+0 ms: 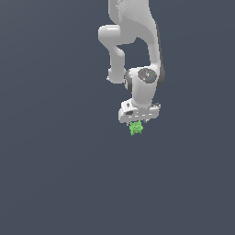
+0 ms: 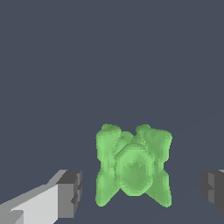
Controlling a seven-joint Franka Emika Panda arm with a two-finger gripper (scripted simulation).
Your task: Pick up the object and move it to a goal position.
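A: Wrist view first. What did it show of the claw [image 2: 140, 192]?

B: The claw stood spread, one dark pad [image 2: 70, 192] at about eight o'clock of the frame's centre and the other at the four o'clock edge. The object [image 2: 133, 168] sat between them, with a clear gap on both sides. Neither pad touched it.

A: So nothing was pinched?

B: Nothing. The jaws straddled the green piece but stood off it.

A: And in the exterior view?

B: There the object [image 1: 136, 128] showed directly at six o'clock of the claw [image 1: 137, 120], just beneath the white hand, with the plain dark surface [image 1: 55, 183] all around. Whether it rested on that surface I could not tell; no shadow or edge settled it.

A: Which way did it point?

B: It was lumpy, with four stubby lobes spreading from a rounded middle, like a squat X. In the wrist view it looked slightly taller than wide, so its longer axis ran roughly across the line joining the pads, twelve to six. It had no clear front.

A: What did the next move turn on?

B: On my reading, lowering further before closing, since the piece lay nearly centred, a little nearer the eight o'clock pad.
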